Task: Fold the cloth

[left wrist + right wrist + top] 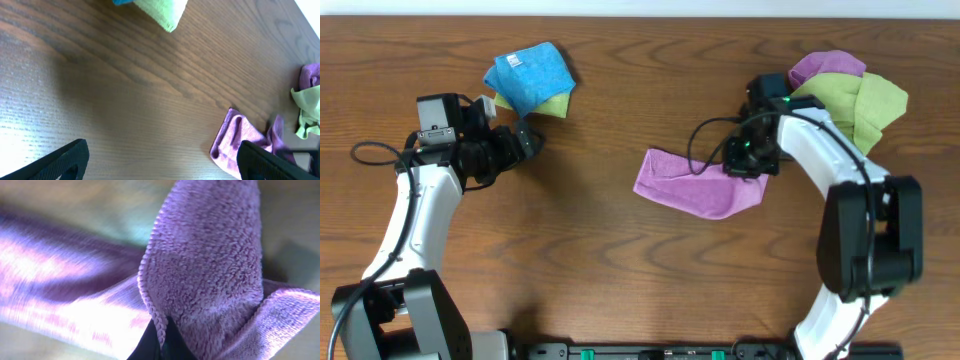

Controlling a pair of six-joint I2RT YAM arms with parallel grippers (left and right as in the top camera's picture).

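- The left gripper (527,141) hangs over bare wood on the left side of the worktop (610,265). In its wrist view the fingers (60,161) are spread wide, with nothing between them.
- Just beyond it, close to the far edge, a folded blue cloth (528,72) lies on a folded green cloth (553,102) (only a strip of the green shows).
- The purple cloth (692,186) lies around the middle of the worktop, a little to the right. It is partly doubled over and slants from the left down toward the near edge.
- The right gripper (748,158) sits at that cloth's right end. In its wrist view it is closed on a raised fold of the purple fabric (210,270) (the pile fills almost the whole frame).
- Toward the far right corner is a loose heap of cloths (865,100), purple and green, just behind the right arm.
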